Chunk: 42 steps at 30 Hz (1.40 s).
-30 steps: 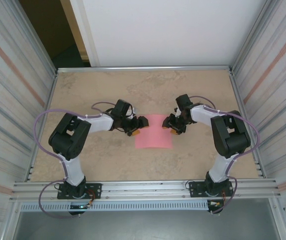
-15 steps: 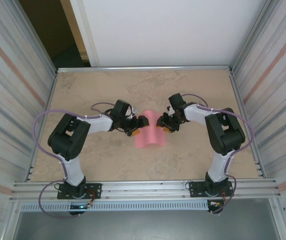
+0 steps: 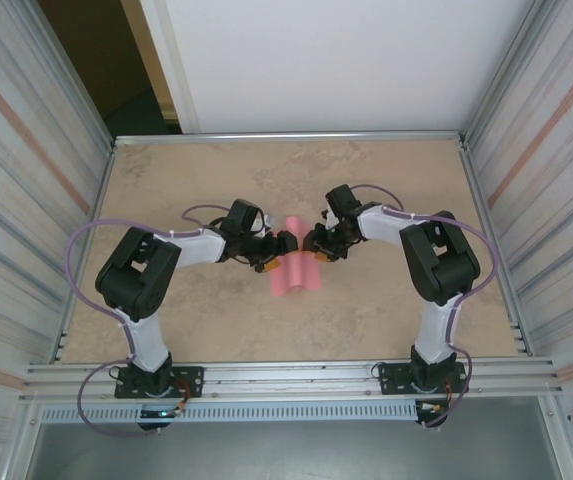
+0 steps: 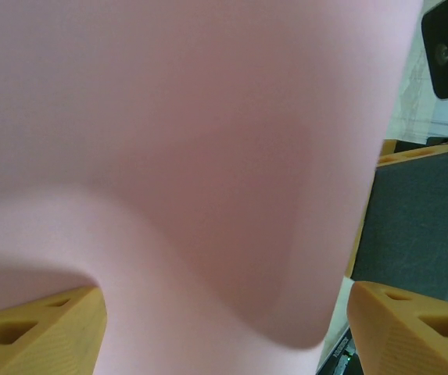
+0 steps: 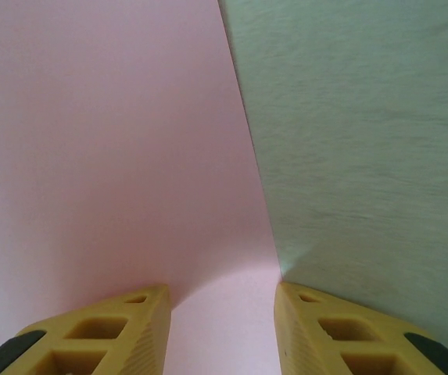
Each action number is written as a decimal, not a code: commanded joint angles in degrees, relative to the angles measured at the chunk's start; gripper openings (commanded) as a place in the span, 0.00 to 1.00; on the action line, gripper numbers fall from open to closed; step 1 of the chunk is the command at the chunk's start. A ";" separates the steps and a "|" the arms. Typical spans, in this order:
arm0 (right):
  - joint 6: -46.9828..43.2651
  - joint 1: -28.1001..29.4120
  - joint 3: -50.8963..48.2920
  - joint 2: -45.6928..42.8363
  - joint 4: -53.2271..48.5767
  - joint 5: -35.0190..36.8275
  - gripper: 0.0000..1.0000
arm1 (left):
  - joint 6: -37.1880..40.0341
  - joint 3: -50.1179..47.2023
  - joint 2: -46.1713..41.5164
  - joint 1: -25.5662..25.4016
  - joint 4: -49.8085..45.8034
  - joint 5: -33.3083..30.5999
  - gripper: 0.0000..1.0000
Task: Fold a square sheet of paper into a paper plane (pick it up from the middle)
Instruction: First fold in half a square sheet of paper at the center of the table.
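Paper: the sheet of paper (image 3: 294, 270) is in the middle of the tabletop (image 3: 386, 180), bent up into a hump between the two arms.
Left fingers: the left fingers (image 4: 44, 328) are at the sheet's 9 o'clock side, spread wide and released; the paper bulges between them.
Right fingers: the right fingers (image 5: 106, 328) are at 3 o'clock, apart, with the sheet's edge between them, not pinched.
Risk, crease: I think more pushing from both sides can make a crooked crease or crumple the thin sheet.
Risk, contact: the two fingertip pairs are very near and can bump.
Room: free tabletop at 12 and 6 o'clock; the side walls (image 3: 26, 200) are well apart.
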 commanded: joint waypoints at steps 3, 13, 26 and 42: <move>0.72 2.34 0.77 3.26 0.70 -2.12 0.40 | 2.42 0.11 0.26 0.69 -8.14 -3.97 0.81; 1.25 -0.37 -3.10 -3.22 2.53 -1.09 0.39 | 3.91 1.06 -0.70 0.82 -10.24 -5.89 0.57; 2.68 -11.69 -13.43 -20.07 15.31 -9.39 0.58 | 6.63 0.58 -9.41 5.80 -0.21 4.83 0.33; 6.66 -10.43 -6.52 -15.70 27.32 -25.82 0.86 | -4.21 6.63 -10.97 8.97 15.18 24.76 0.31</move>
